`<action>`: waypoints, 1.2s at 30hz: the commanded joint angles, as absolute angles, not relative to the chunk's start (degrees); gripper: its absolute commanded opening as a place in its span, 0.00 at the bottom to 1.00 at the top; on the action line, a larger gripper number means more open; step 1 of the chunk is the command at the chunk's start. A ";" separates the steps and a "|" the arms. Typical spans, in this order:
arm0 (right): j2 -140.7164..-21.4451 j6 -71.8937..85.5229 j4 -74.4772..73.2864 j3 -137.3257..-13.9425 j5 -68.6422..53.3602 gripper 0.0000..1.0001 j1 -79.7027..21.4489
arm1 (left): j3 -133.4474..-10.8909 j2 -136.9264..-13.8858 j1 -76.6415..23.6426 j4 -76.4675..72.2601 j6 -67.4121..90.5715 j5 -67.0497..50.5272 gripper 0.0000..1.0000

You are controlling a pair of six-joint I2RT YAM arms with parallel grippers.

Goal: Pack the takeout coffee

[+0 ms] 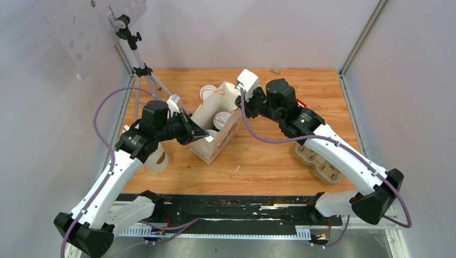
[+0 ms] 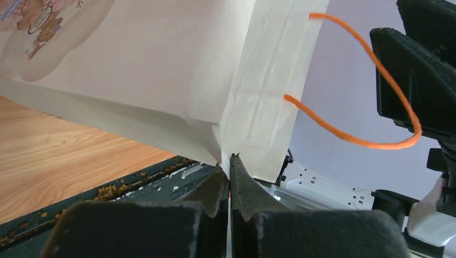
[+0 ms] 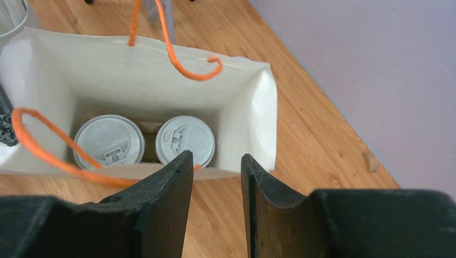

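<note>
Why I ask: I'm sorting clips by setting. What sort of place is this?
Probably a lab robot test cell: plain grey walls with metal rails enclose the wooden table, and a perforated board sits on a tripod.

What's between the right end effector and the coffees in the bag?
Almost nothing: the bag opens toward the right end effector, and both cups show. Only an orange handle loops in front of the left cup.
</note>
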State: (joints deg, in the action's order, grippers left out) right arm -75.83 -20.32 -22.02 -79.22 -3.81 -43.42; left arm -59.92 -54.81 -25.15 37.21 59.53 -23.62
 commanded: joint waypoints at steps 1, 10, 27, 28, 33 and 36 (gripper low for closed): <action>-74.06 -17.57 -22.28 -81.46 1.66 0.40 -43.19 | -59.97 -52.99 -25.22 38.27 59.93 -21.69 0.05; -69.47 -16.45 -18.85 -76.73 1.60 0.49 -43.21 | -63.33 -53.68 -25.22 42.24 57.11 -18.42 0.30; -68.07 15.44 -40.75 -77.94 15.20 1.00 -42.68 | -77.70 -54.81 -25.24 54.82 44.86 -13.55 1.00; -68.28 17.18 -43.32 -78.32 17.08 1.00 -42.42 | -78.54 -54.77 -25.23 55.79 43.59 -12.56 1.00; -69.05 22.54 -55.76 -80.47 26.05 1.00 -41.48 | -82.90 -54.24 -25.22 59.32 36.98 -6.02 1.00; -67.59 25.22 -57.85 -79.61 27.74 1.00 -39.66 | -86.37 -54.05 -25.21 61.91 32.06 -0.74 1.00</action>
